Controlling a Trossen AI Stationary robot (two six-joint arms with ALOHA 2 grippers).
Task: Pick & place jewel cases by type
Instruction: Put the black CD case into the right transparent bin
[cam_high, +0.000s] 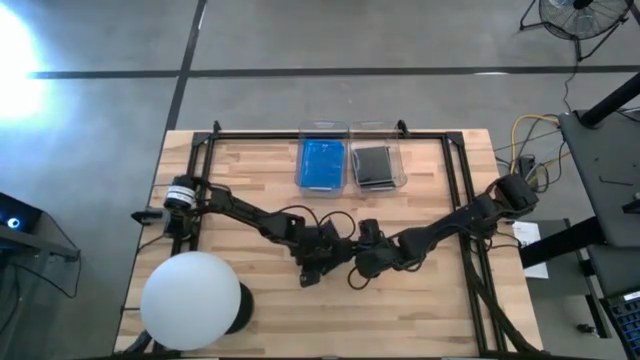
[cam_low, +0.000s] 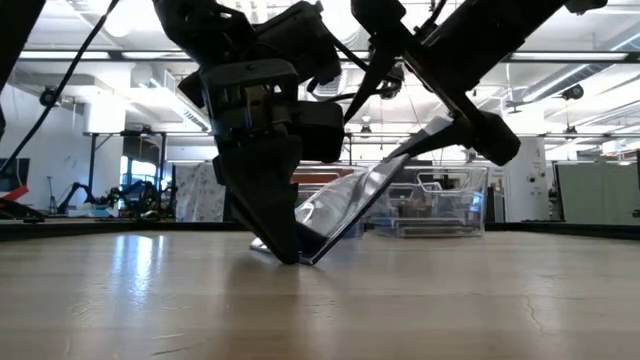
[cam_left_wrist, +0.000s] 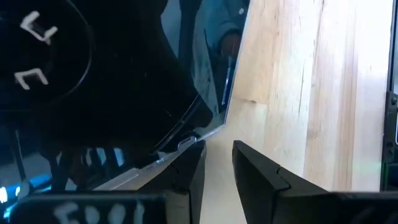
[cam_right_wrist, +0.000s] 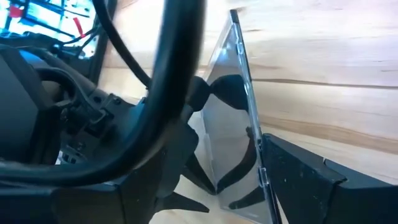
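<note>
Glossy thin jewel case (cam_low: 350, 215) tilted on edge, wood-grain table (cam_low: 450, 300).

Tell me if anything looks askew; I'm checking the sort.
Yes: one clear flat plastic jewel case stands tilted on its edge at mid-table, leaning between the left gripper and right gripper rather than lying flat.

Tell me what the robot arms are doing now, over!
Left gripper low, right gripper raised at table centre: left gripper and right gripper working one clear jewel case, tilted on its edge. Bins behind hold sorted cases. Nothing in the way.
</note>
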